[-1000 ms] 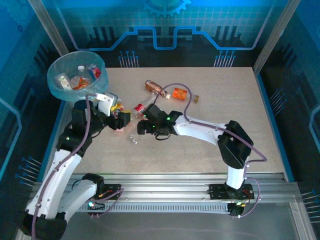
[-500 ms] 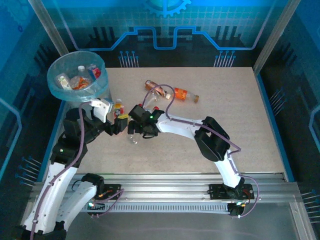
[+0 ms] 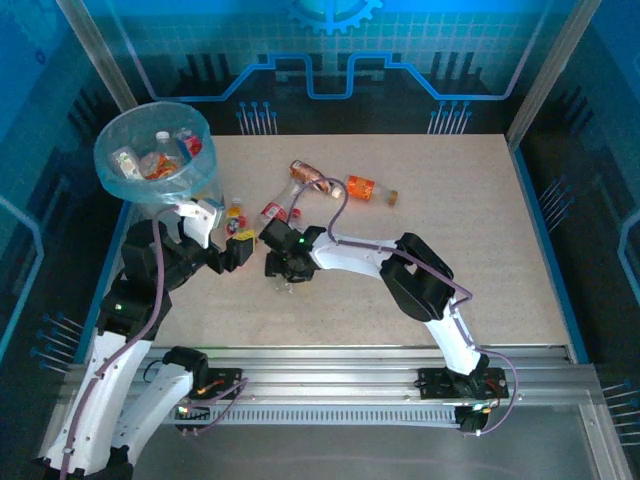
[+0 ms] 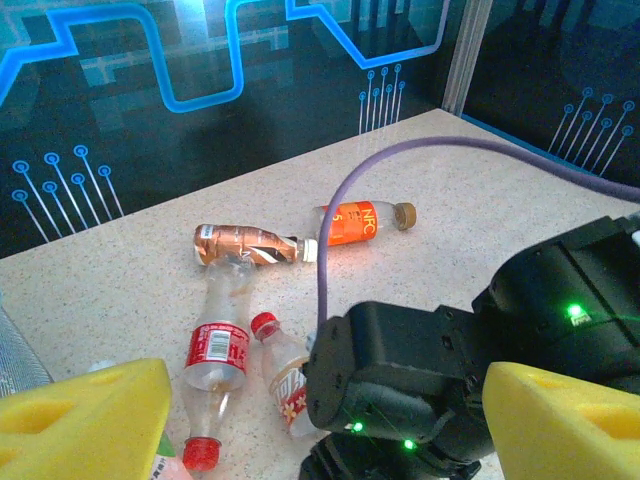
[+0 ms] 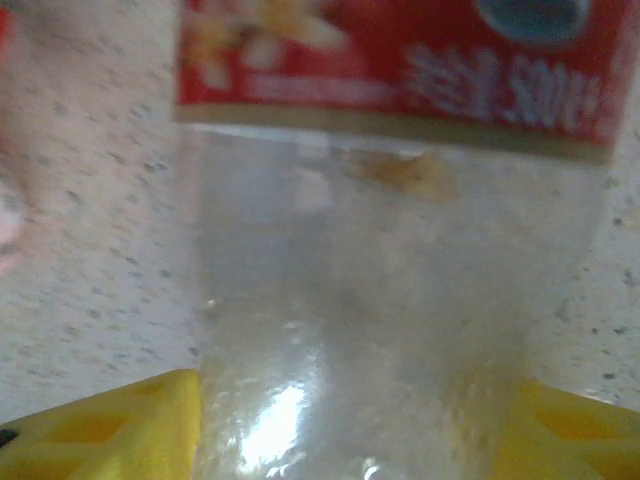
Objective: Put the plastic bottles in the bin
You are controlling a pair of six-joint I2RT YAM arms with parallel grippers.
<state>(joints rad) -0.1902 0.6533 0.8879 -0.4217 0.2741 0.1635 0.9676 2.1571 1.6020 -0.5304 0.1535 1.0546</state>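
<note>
Right gripper (image 3: 284, 272) is down on the table (image 3: 460, 240), mid-left and just beside the left gripper (image 3: 240, 250). Its jaws are closing around a clear bottle with a red flower label (image 5: 370, 290), with a yellow pad (image 5: 100, 425) at each side of the body. That bottle (image 4: 288, 385) lies flat on the table, red cap pointing away from the arms, its lower half hidden under the right wrist.

Left gripper's jaws are apart and nothing is between its pads (image 4: 80, 420). It hovers high, pointing at the right wrist.

Other bottles on the table:
- clear one with a red label (image 4: 218, 355), just left of the flower-label bottle
- crushed brown one (image 4: 245, 243), further back
- orange one (image 4: 360, 222), cap to the right, just beside the brown one's neck
- small yellowish one (image 3: 236, 210), near the left gripper; can't make out details

Bin (image 3: 112, 140) sits at the far-left corner, right beside the left gripper. Several bottles (image 3: 160, 155) are in it.
</note>
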